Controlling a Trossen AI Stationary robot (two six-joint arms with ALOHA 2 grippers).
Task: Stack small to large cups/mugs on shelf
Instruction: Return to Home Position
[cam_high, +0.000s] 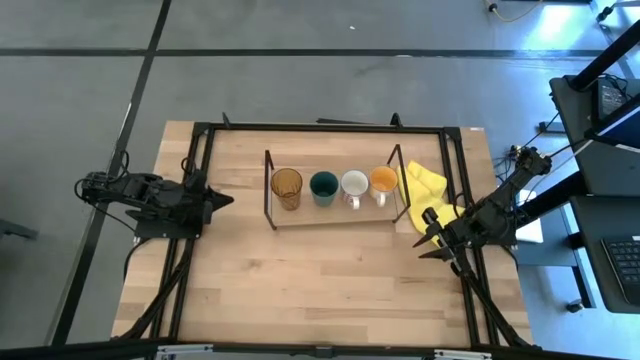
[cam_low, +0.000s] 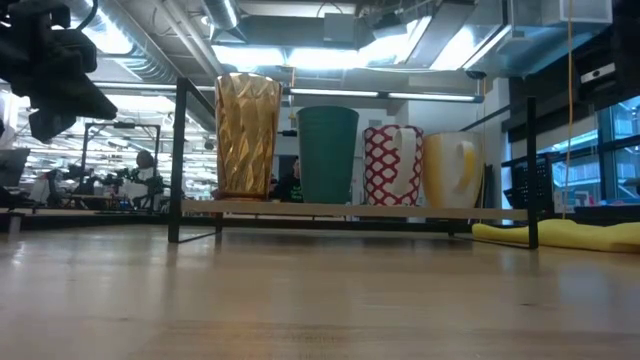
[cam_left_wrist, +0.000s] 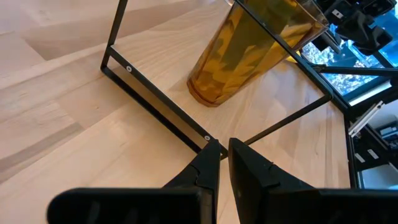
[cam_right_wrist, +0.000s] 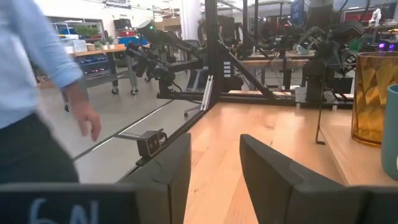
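Four vessels stand in a row on the shelf's wooden board (cam_high: 330, 212): the amber ribbed tumbler (cam_high: 287, 187), the dark green cup (cam_high: 323, 187), the white mug (cam_high: 354, 186) and the orange-inside mug (cam_high: 383, 180). In the low view they show as the tumbler (cam_low: 247, 135), the green cup (cam_low: 328, 155), a red-patterned mug (cam_low: 392, 165) and a pale yellow mug (cam_low: 452, 170). My left gripper (cam_high: 225, 200) is shut and empty, left of the shelf's wire end frame (cam_left_wrist: 155, 102), with the tumbler (cam_left_wrist: 249, 53) beyond it. My right gripper (cam_high: 428, 245) is open and empty, right of the shelf toward the near side.
A yellow cloth (cam_high: 425, 190) lies on the table just right of the shelf, and it also shows in the low view (cam_low: 570, 235). The table's black frame (cam_high: 320, 127) runs round the shelf. A person (cam_right_wrist: 37, 93) stands beside the table in the right wrist view.
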